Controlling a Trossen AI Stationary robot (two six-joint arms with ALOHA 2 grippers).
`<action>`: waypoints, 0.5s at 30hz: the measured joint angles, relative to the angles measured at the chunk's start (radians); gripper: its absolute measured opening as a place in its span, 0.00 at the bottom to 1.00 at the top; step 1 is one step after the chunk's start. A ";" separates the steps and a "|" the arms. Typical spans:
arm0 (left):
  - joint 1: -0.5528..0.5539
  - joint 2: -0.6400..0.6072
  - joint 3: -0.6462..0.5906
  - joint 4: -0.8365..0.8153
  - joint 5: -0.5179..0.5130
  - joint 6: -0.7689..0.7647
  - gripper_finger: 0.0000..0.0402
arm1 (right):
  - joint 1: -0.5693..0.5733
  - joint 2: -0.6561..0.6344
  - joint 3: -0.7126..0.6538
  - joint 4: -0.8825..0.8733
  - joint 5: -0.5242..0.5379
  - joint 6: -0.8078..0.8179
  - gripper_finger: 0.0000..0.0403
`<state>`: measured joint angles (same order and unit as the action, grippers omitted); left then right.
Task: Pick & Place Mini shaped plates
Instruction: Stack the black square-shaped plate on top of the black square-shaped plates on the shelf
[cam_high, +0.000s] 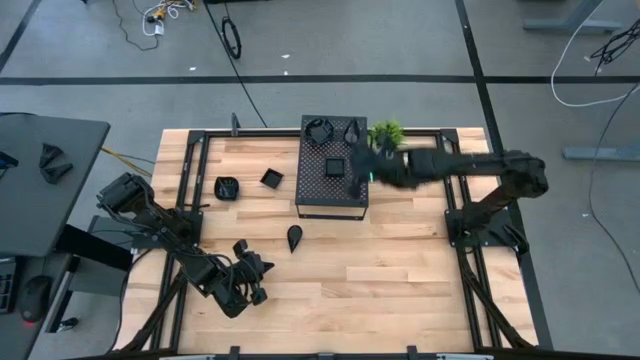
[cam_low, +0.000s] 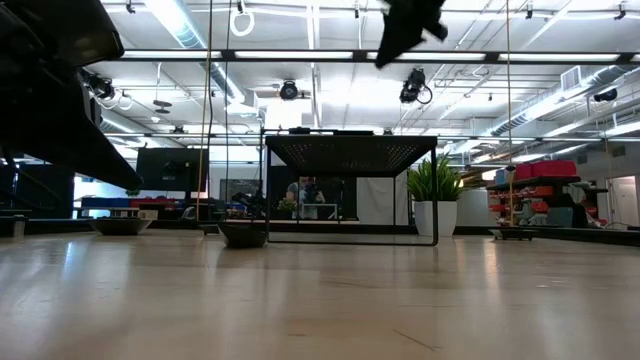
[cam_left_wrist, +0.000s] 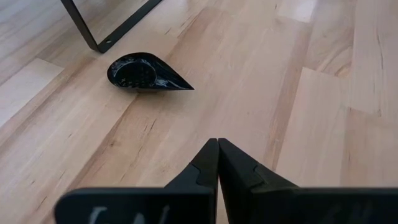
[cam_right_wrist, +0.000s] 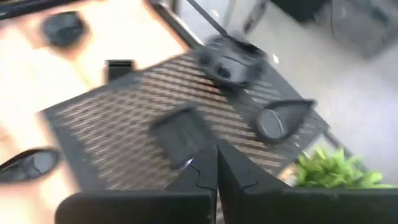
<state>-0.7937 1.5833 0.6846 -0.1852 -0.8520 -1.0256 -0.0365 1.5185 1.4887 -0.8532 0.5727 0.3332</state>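
Plates, mini, shaped: six visible. On the bare table from the left: a rounded plate (cam_high: 227, 187) at about 9 o'clock from the perforated box (cam_high: 333, 199), a square plate (cam_high: 271, 178) just beside the box's left wall, and a teardrop plate (cam_high: 294, 238) at roughly 7 o'clock from the box, clear of it. On the box top: a rounded plate (cam_high: 318, 130) and a teardrop plate (cam_high: 352, 131) along the far edge, and a square plate (cam_high: 335, 166) near the middle.

Left gripper (cam_high: 262, 266): parked low near the table's front left, fingers pressed together, holding nothing. The teardrop plate (cam_left_wrist: 146, 73) on the table lies ahead of it at about 1 o'clock, well apart.

Right gripper (cam_high: 352, 180): above the box top, at about 2 o'clock from the middle square plate (cam_right_wrist: 180, 135). Fingers pressed together, nothing seen between them.

Judgement: the step in hand appears to be the right arm moving empty above the box. A pick would call for spread fingers, brought over one rim edge of the shallow plate and closed across the lip. Glossy, thin rims may slip; a level lift is advised. The potted plant (cam_high: 386, 133) stands at 1 o'clock from the box; keep the forearm clear of it.
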 joint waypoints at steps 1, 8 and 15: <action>0.000 0.000 0.000 0.000 0.000 0.000 0.04 | 0.056 0.000 0.000 -0.002 0.029 0.001 0.01; -0.001 0.000 0.000 0.001 0.000 0.000 0.04 | 0.382 -0.001 -0.119 -0.058 -0.010 -0.094 0.01; 0.002 0.000 0.000 0.001 -0.016 0.000 0.04 | 0.407 -0.024 -0.357 -0.457 -0.091 0.245 0.01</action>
<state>-0.7918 1.5833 0.6846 -0.1844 -0.8684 -1.0260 0.3704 1.4943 1.1315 -1.3099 0.4818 0.5784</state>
